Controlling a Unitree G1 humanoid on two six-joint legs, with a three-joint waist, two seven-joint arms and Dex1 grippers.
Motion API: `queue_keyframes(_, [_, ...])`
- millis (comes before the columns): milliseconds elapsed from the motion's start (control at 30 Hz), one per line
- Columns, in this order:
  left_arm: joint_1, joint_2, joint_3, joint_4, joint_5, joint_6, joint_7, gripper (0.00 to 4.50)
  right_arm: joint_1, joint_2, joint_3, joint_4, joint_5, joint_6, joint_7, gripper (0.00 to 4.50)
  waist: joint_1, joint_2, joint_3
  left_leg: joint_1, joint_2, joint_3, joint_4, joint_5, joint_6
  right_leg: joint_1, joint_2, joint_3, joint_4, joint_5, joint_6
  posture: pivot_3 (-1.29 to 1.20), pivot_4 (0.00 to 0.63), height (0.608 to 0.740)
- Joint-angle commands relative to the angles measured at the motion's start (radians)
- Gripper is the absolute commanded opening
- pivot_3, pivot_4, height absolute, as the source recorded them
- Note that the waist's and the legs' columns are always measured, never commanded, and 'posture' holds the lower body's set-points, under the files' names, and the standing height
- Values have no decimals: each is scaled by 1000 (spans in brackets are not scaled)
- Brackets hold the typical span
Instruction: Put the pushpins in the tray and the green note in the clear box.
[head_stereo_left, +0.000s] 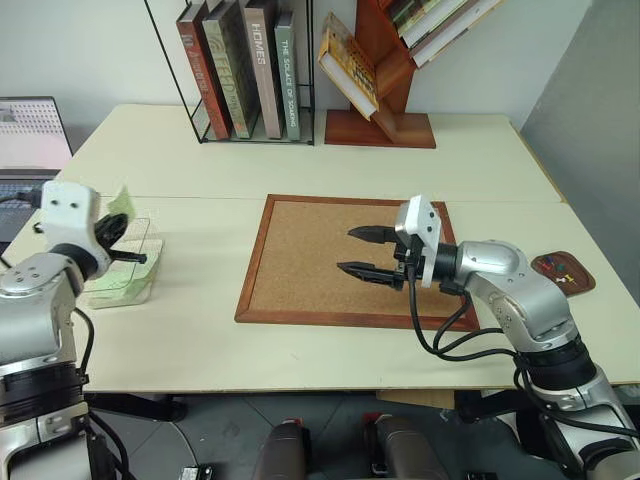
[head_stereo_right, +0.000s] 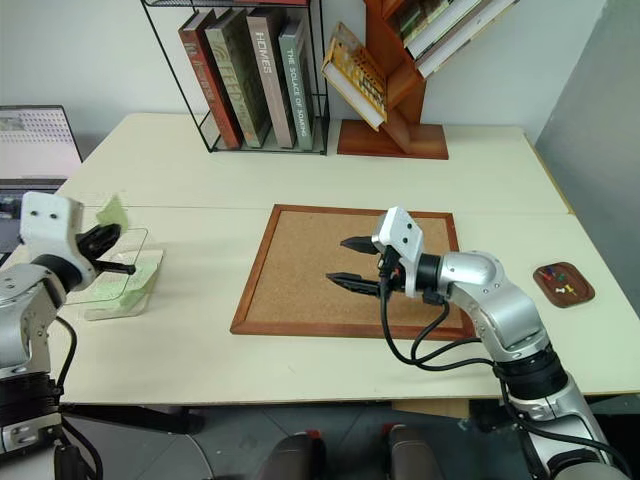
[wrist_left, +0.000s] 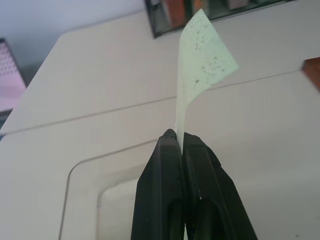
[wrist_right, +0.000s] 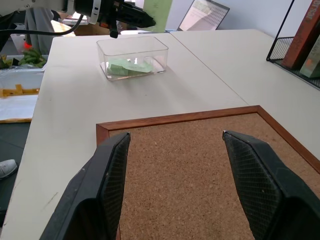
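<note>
Corkboard (head_stereo_left: 340, 258) lies at the middle of a cream table (head_stereo_left: 300, 170), the landmark for everything else here. Over its right half hangs the right gripper (head_stereo_left: 360, 251), pointing across the board toward the robot's left, its two black fingers spread apart with nothing between them. Well off the board's left edge stands the clear box (head_stereo_left: 128, 266), with pale green slips already lying on its floor. The left gripper (head_stereo_left: 122, 241) is above that box, fingers pinched tight on the green note (wrist_left: 202, 62), which stands up edgewise from the fingertips and curls over at its free end, clear of the box walls. Near the table's right edge, well apart from the board's right side, sits the tray (head_stereo_left: 563, 273), holding pushpins (head_stereo_left: 561, 270) with red, yellow and green heads; how many cannot be told. Behind the board, at the table's far side, stand a wire rack of books (head_stereo_left: 245, 70) and a slanted wooden bookstand (head_stereo_left: 385, 75).
</note>
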Motion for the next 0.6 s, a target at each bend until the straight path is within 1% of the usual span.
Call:
queue_keyframes(33, [1,13,56,-2,-8,49,68,0,-16,7,-3,-25,-10,-26,13,3127,0,0,0,0,0,0,0,0,0,0,-1,0,0,0,0,0,150,740])
queue_keyframes(233, [12,-30,82,-45,-25,143,164,0,-15,19,-6,-26,-24,-24,18,3127,0,-1,0,1,1,-1,0,0,0,0,-1,-1,2,0,0,0,150,740])
queue_keyframes(333, [11,-67,123,-68,-54,197,215,0,-19,24,-6,-26,-29,-22,19,3127,-1,-1,-1,1,1,0,0,0,0,0,-1,-1,2,0,0,0,150,740])
queue_keyframes(367, [12,-80,135,-78,-64,210,228,402,-21,27,-8,-24,-30,-22,18,3143,-1,-2,-1,1,1,0,0,0,0,0,-1,-1,2,0,-1,0,150,740])
queue_keyframes(433, [14,-96,147,-95,-79,231,244,736,-25,31,-11,-22,-30,-21,15,3143,-2,-2,-1,1,1,0,0,0,0,0,-1,-1,2,0,-1,0,150,740])
queue_keyframes(467, [14,-103,152,-103,-86,240,251,825,-26,32,-12,-21,-30,-21,14,3143,-2,-2,-1,1,1,0,0,0,0,0,-1,-1,2,0,-1,0,150,740])
queue_keyframes(600, [18,-116,152,-128,-98,256,272,1685,-35,37,-10,-15,-32,-21,17,3143,-1,-2,-1,1,0,0,0,0,0,0,-2,-1,2,0,-1,0,150,740])
